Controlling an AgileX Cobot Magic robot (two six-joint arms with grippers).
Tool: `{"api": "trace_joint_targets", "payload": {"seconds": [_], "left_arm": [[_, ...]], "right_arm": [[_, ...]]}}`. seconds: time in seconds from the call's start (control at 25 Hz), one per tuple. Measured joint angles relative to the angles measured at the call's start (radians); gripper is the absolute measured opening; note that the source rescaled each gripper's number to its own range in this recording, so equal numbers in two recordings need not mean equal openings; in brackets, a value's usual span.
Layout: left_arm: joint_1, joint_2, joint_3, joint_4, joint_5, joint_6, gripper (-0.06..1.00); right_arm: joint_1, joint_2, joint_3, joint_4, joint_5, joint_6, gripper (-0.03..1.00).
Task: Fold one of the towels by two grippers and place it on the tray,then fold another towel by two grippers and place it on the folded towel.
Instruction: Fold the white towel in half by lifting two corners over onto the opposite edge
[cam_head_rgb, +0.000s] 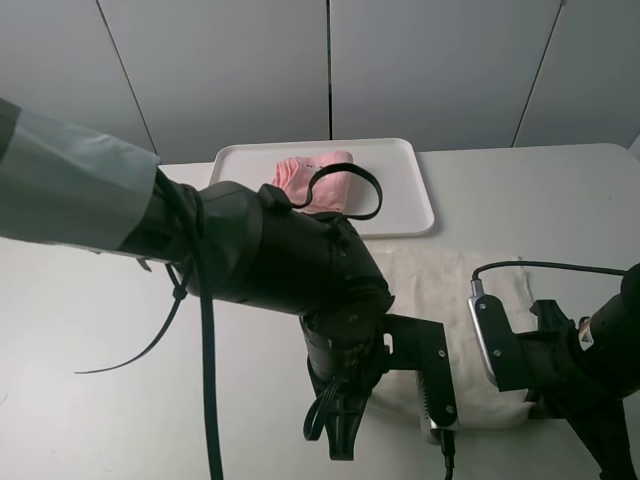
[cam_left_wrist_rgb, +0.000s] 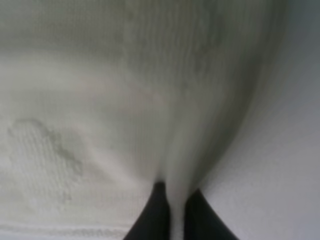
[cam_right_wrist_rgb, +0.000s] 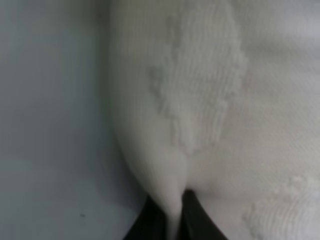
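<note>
- Risk of slippage: only a thin ridge of the cream towel (cam_head_rgb: 440, 290) caught in each claw, liable to pull free on a fast or uneven lift.
- Risk of a crooked fold: probable with the two claws travelling at different heights or speeds, leaving the edges mismatched.
- Risk of disturbance: far edge of the cream towel close to the tray (cam_head_rgb: 400, 160); possible nudge to the tray or to the pink towel (cam_head_rgb: 315, 180) during the fold-over.
- Risk of snagging: loose cable loop (cam_head_rgb: 380, 195) hanging off the left arm.
- Left claw (cam_left_wrist_rgb: 174, 197): clamped on a pinch of the cream towel, fingers almost meeting with cloth between.
- Right claw (cam_right_wrist_rgb: 172, 200): likewise closed tight on a pinch of the same towel at its edge, bare tabletop (cam_head_rgb: 540, 190) just beside.
- Both arms: low over the tabletop, wrists angled down to the towel edge nearest the robot, left arm on the left part, right arm on the right.
- Pink towel: folded, lying on the tray at the back.
- Cream towel: spread on the tabletop in front of the tray, not yet folded.
</note>
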Motion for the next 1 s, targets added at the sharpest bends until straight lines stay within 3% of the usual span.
{"api": "trace_joint_targets", "payload": {"seconds": [0.32, 0.52, 1.0], "left_arm": [[0.0, 0.0, 0.0, 0.005, 0.008, -0.014, 0.0], [0.0, -0.016, 0.0, 0.009, 0.008, -0.06, 0.0], [0.009, -0.152, 0.0, 0.034, -0.022, -0.126, 0.0]], "right_arm": [[0.0, -0.057, 0.011, 0.048, -0.019, 0.04, 0.0], [0.0, -0.162, 0.021, 0.064, 0.041, 0.107, 0.0], [0.0, -0.432, 0.024, 0.066, 0.093, 0.496, 0.0]]}}
